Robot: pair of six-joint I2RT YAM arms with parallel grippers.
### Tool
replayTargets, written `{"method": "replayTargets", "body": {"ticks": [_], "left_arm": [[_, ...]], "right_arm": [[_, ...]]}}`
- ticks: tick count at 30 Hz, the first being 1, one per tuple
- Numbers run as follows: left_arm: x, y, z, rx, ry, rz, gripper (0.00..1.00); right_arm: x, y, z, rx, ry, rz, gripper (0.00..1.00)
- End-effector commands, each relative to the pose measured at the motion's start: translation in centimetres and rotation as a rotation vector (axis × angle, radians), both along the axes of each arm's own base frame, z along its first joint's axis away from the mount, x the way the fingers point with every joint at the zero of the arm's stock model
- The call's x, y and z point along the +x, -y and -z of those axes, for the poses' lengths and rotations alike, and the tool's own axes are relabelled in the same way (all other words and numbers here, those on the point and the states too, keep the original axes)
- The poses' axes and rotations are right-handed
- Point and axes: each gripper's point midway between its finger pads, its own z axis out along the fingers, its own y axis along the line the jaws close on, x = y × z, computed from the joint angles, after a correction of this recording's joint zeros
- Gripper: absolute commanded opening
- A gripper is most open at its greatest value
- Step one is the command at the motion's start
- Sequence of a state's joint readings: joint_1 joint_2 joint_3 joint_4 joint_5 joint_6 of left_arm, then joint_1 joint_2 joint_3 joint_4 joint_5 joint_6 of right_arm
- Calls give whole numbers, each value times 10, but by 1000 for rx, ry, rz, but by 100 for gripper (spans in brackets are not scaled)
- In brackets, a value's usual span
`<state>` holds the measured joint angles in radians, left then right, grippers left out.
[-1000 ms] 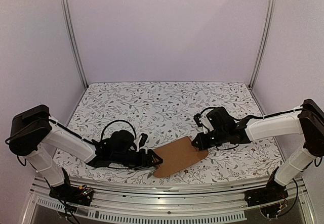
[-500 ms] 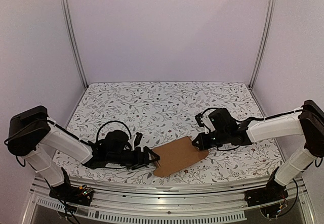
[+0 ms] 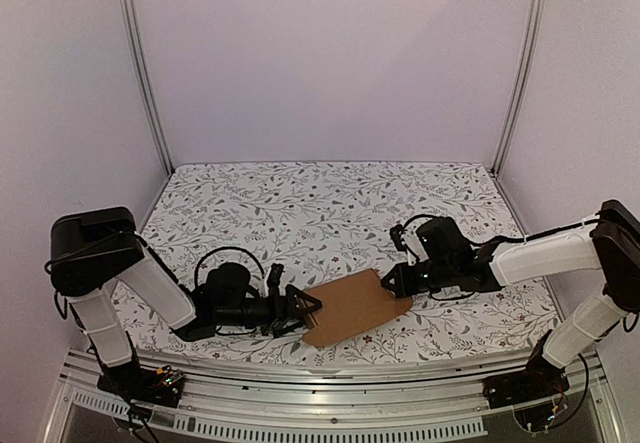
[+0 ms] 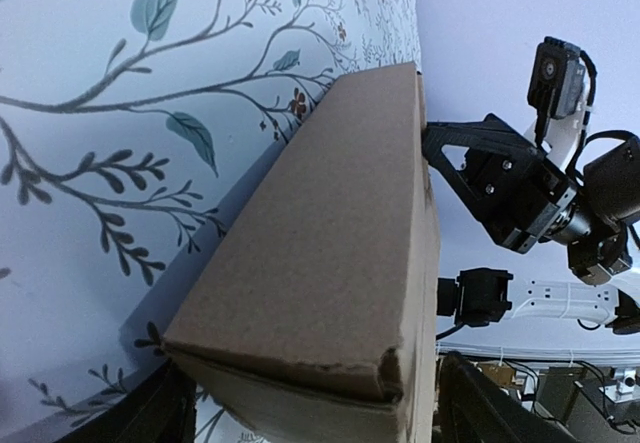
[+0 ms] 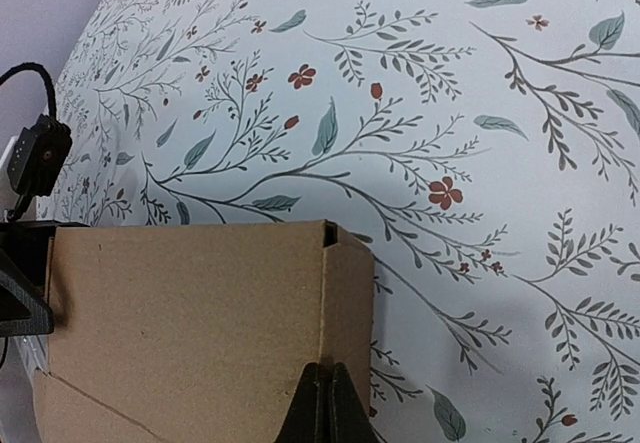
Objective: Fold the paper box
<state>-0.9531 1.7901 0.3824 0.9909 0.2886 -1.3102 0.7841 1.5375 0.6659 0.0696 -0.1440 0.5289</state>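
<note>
From the overhead view, the left gripper (image 3: 305, 306) lies low on the table (image 3: 300, 213) at the 9 o'clock end of the paper box (image 3: 355, 308); its jaws stand wide, and in its wrist view one of the fingers (image 4: 150, 413) sits on each side of the box's near end; whether the pads touch the cardboard I cannot tell. The box is a flattish brown piece towards 6 o'clock of the table's middle, close to the near edge, with its long axis running from about 8 o'clock to 2 o'clock. The right gripper (image 3: 392, 285) meets it at the 2 o'clock corner; its jaws are pressed together, and its own view shows the fingertips (image 5: 310, 408) closed against the box's edge beside a seam, with no wall between them.

My judgement of the risks: that contact is narrow and sits at a corner, so a push or twist there could tear or crease the cardboard rather than fold it on its score; with the left jaws wide, nothing firmly holds the 9 o'clock end, so the box may swivel or slide on the patterned cloth; if the left jaws close off-centre they could crush the end, where a small dent already shows at one corner; a push towards 6 o'clock could send the box off the near edge.
</note>
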Motion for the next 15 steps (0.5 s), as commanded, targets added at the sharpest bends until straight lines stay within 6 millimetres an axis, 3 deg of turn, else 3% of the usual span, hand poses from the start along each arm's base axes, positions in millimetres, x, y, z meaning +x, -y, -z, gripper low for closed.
{"method": "replayTargets", "body": {"ticks": [1, 15], "left_arm": [[4, 3, -9, -104, -16, -13, 82], [7, 11, -19, -177, -27, -14, 80]], "right_arm": [[-34, 44, 56, -180, -171, 38, 0], [-38, 46, 62, -163, -191, 56, 0]]}}
